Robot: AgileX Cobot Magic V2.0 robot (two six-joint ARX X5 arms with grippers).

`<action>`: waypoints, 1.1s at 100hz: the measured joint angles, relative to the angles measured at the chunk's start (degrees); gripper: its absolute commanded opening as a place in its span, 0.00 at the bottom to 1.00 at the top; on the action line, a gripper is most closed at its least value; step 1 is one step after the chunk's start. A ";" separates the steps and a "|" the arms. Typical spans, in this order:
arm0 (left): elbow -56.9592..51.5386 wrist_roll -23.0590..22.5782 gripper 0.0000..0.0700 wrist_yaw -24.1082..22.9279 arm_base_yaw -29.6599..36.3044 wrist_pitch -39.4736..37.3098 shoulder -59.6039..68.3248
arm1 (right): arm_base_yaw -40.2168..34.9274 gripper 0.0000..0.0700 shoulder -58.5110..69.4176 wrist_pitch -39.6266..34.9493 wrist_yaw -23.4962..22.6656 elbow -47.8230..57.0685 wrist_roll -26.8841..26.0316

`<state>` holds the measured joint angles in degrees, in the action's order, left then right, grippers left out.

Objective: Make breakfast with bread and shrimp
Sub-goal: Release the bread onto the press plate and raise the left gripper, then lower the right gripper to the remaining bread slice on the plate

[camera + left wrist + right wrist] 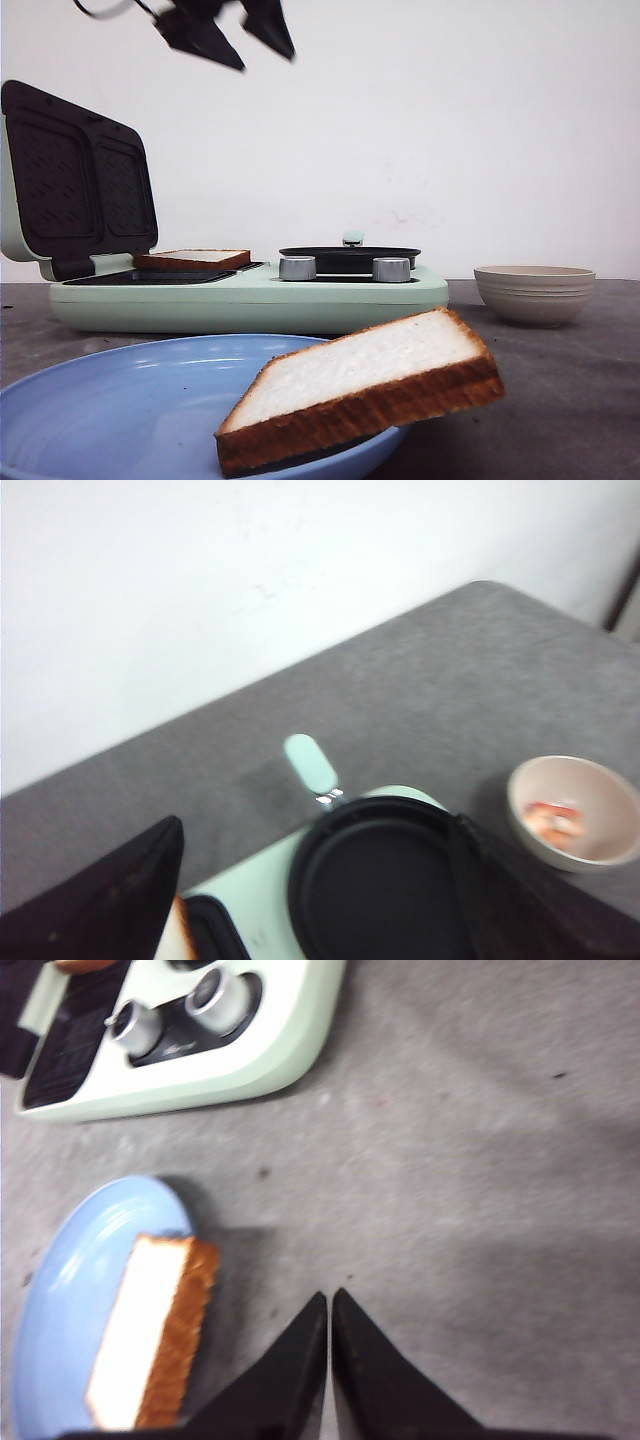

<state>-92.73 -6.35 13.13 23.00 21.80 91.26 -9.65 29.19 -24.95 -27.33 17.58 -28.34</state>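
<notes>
One slice of bread (192, 259) lies flat on the left grill plate of the mint-green breakfast maker (250, 300). A second slice (360, 390) leans tilted over the rim of the blue plate (110, 400) at the front. Pink shrimp (553, 820) lie in the beige bowl (575, 810) to the maker's right. My left gripper (266, 62) hangs high in the air, open and empty; in the left wrist view it (318, 825) is over the black round pan (375, 880). My right gripper (329, 1295) is shut on nothing above bare table, just right of the plate (70, 1290) and its bread (150, 1330).
The maker's dark ribbed lid (75, 180) stands open at the left. Two silver knobs (297, 268) sit on its front beside the pan, whose mint handle (310, 763) points toward the back wall. Grey table (480, 1180) spreads to the right.
</notes>
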 measured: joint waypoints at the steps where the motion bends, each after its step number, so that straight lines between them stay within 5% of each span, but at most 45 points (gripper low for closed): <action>1: 0.00 0.11 0.67 0.09 -0.02 0.37 -0.31 | 0.00 0.00 0.00 0.00 -0.15 0.00 0.00; 39: 0.68 2.71 0.67 2.71 -1.01 9.86 -10.95 | 0.00 0.00 0.00 -1.18 -5.55 0.00 0.00; 54: 4.74 3.10 0.67 3.34 -0.98 9.40 -17.27 | 0.00 0.18 0.00 -1.62 -7.43 0.00 0.00; 64: 10.84 4.35 0.67 3.34 -1.05 7.37 -22.67 | 0.00 0.30 0.00 -1.62 -8.61 0.00 -0.07; 93: 37.22 13.73 0.67 3.32 -1.03 -4.52 -44.85 | 0.00 0.30 0.00 -1.62 -10.64 0.00 -0.70; 110: 49.96 18.84 0.67 1.14 -1.03 -4.68 -58.10 | 0.00 0.30 0.00 -1.62 -12.02 0.00 -1.84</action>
<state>-42.76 12.49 14.26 21.98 17.12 33.17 -9.65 29.19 -26.57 -39.35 17.58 -30.17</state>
